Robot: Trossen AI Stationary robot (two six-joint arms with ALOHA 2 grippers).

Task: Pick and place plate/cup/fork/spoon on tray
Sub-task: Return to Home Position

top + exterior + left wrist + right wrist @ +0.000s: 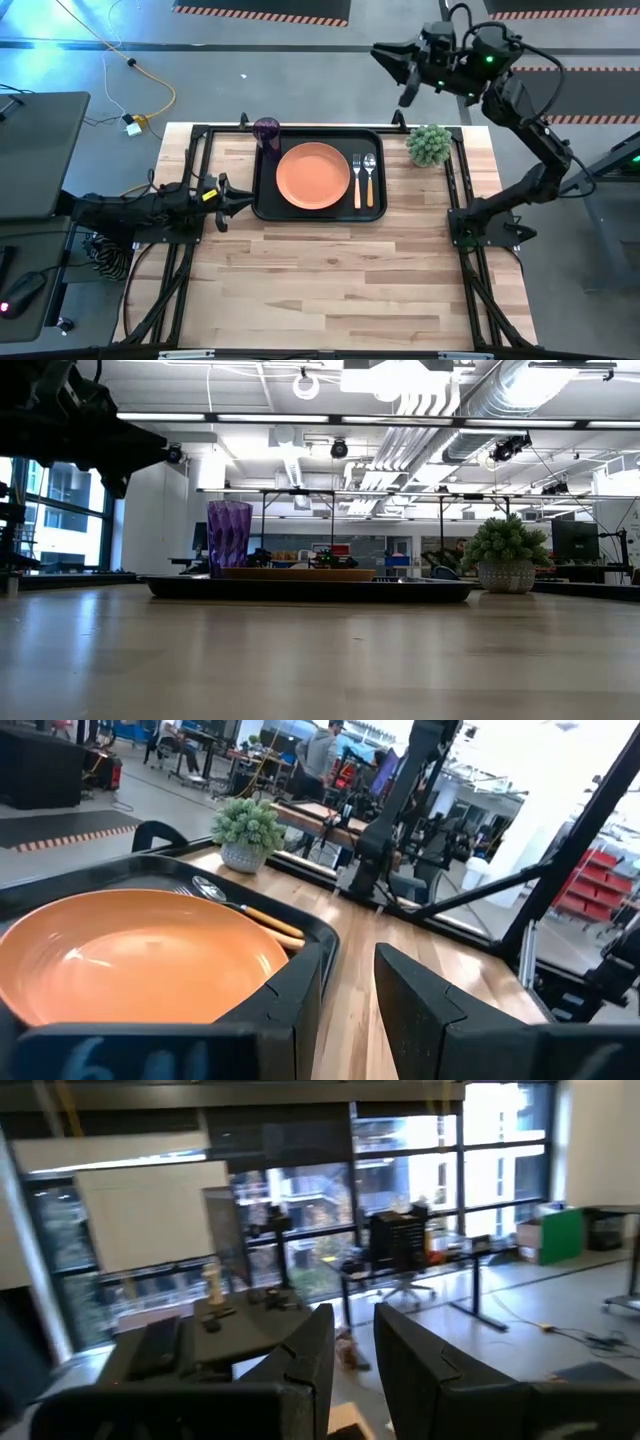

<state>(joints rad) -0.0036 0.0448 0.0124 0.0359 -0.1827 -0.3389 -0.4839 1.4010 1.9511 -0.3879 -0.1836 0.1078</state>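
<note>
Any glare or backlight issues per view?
High view: even light, no glare on the plate. Low view: bright ceiling lights silhouette the arm at top left. Left wrist view: small highlight on the plate. Right wrist view: bright windows behind dark fingers.

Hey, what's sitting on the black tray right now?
The orange plate sits in the middle, the purple cup in a corner, the fork and spoon side by side beside the plate. The tray floor under the plate is covered.
</note>
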